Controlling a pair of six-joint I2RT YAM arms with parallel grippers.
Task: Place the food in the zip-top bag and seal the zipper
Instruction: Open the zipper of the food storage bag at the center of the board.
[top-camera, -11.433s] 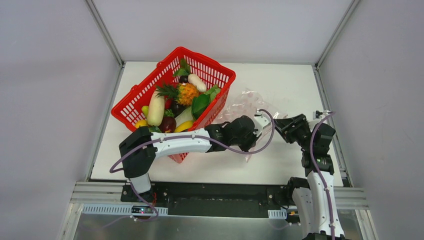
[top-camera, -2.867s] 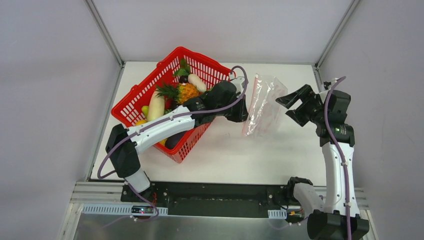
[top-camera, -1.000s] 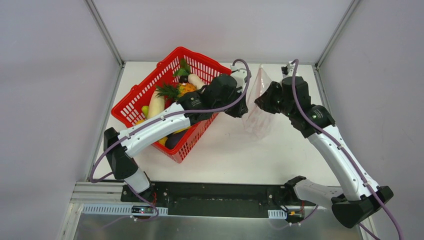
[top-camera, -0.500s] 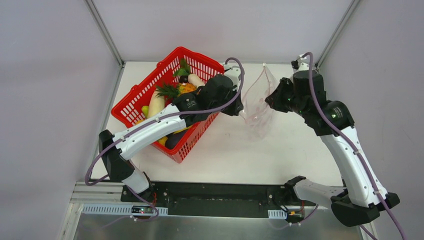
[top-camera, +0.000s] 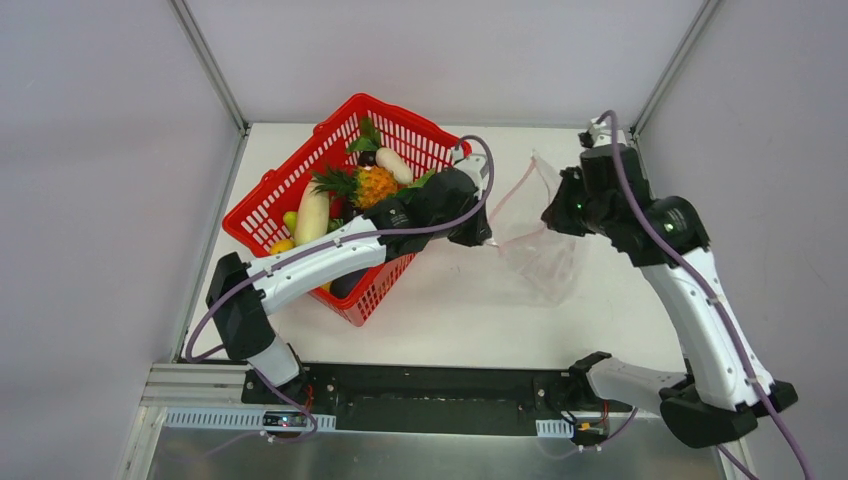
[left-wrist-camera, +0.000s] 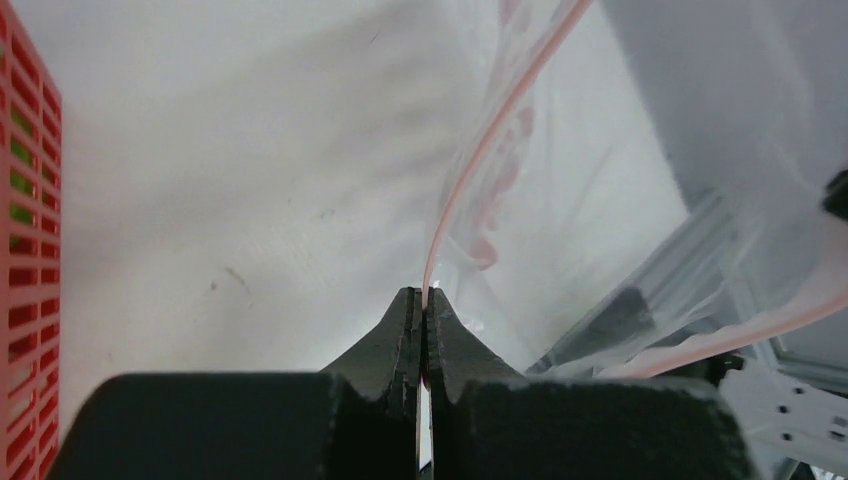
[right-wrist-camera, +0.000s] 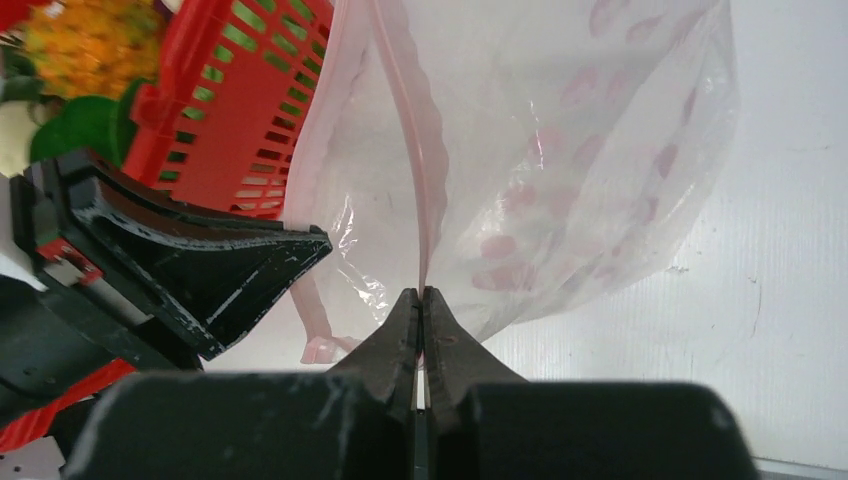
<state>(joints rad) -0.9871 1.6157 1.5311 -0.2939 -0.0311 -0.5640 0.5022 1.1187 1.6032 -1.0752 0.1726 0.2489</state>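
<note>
1. One clear bag (top-camera: 545, 262) hangs between the two grippers, to the right of the red basket (top-camera: 290, 190) and above the white table (top-camera: 450, 310). Cannot tell whether its bottom touches the table.
2. Zipper (right-wrist-camera: 428, 190): the pink strip is parted into two lips, so the mouth gapes.
3. Left gripper (left-wrist-camera: 421, 300): jaws pressed together on one lip. Right gripper (right-wrist-camera: 420, 298): jaws clamped on the opposite lip.
4. The opening sits between the two grippers, stretched side to side across the table.
5. Food is all in the basket, pineapple (top-camera: 376, 186) and white radish (top-camera: 312, 218) among it. None shows inside the bag.
6. The basket lies left of the mouth, directly beside the left arm, so that arm is the nearer one.
7. Judgement: both grippers are occupied. Fetching food means one must let go, and the freed lip would likely sag.
</note>
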